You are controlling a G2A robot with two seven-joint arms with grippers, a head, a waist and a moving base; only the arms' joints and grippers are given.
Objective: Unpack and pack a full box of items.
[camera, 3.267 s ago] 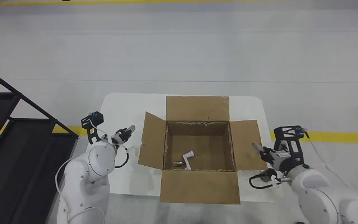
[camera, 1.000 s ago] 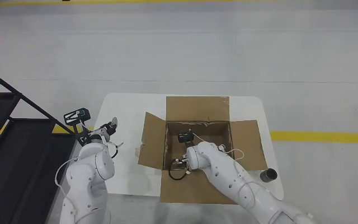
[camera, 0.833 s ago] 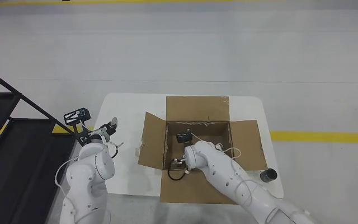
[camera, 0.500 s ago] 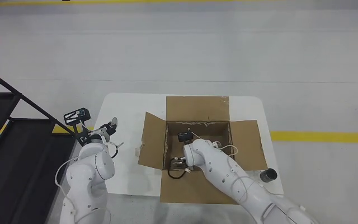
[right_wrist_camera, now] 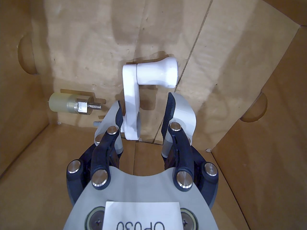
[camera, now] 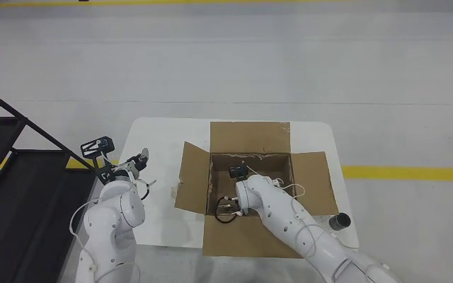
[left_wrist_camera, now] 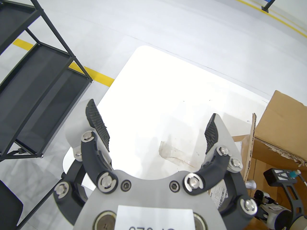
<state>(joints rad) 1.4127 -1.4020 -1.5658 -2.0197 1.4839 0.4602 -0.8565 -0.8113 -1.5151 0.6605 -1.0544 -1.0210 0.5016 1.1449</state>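
At the far left, one black metal shelf rack [camera: 35, 184] is standing beside the white table [camera: 159, 141]. The left gripper [left_wrist_camera: 153, 120] is hanging over the table's left part, its pads spread wide and holding nothing. In the middle, one open brown cardboard box [camera: 249, 136] is sitting with its flaps folded out. Inside it, the right gripper [right_wrist_camera: 144, 100] is straddling the arm of the white plastic crank handle [right_wrist_camera: 130, 92], jaws apart and not yet clamped.

Unpacking appears to be the step in hand. The next move calls for closing on that arm and lifting it clear of the walls.

Two pieces are lying in the box: the crank and one cream cylinder with a steel nut and threaded stud [right_wrist_camera: 69, 105]. One small black cylinder [camera: 340, 221] is resting out at the table's right edge.
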